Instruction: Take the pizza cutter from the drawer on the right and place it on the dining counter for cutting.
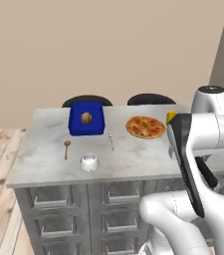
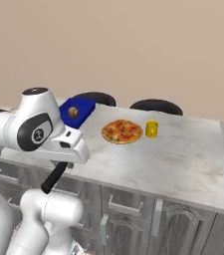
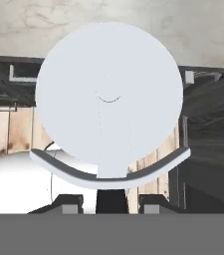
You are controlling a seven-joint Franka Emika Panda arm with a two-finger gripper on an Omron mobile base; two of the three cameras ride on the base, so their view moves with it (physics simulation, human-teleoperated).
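Note:
In the hand view the pizza cutter (image 3: 108, 94) looms close, its round silvery-white wheel upright above a curved guard and a black handle. My gripper (image 3: 111, 201) is shut on that handle, with one dark fingertip on each side of it. Beyond the wheel, a strip of the dining counter (image 3: 203, 25) with its pale marble top runs across the top of that view. The same island shows in the left base view as the dining counter (image 1: 44, 159) and in the right base view as the dining counter (image 2: 183, 169), grey drawer fronts below. Which of these is the drawer I cannot tell.
On the marble stand a blue box (image 1: 86, 119) holding a brown ball, a pizza (image 1: 145, 127), a yellow cup (image 2: 152, 129), a wooden spoon (image 1: 66, 148), a thin silvery utensil (image 1: 111, 140) and a white bowl (image 1: 89, 162). Two dark chairs (image 1: 87, 101) stand behind.

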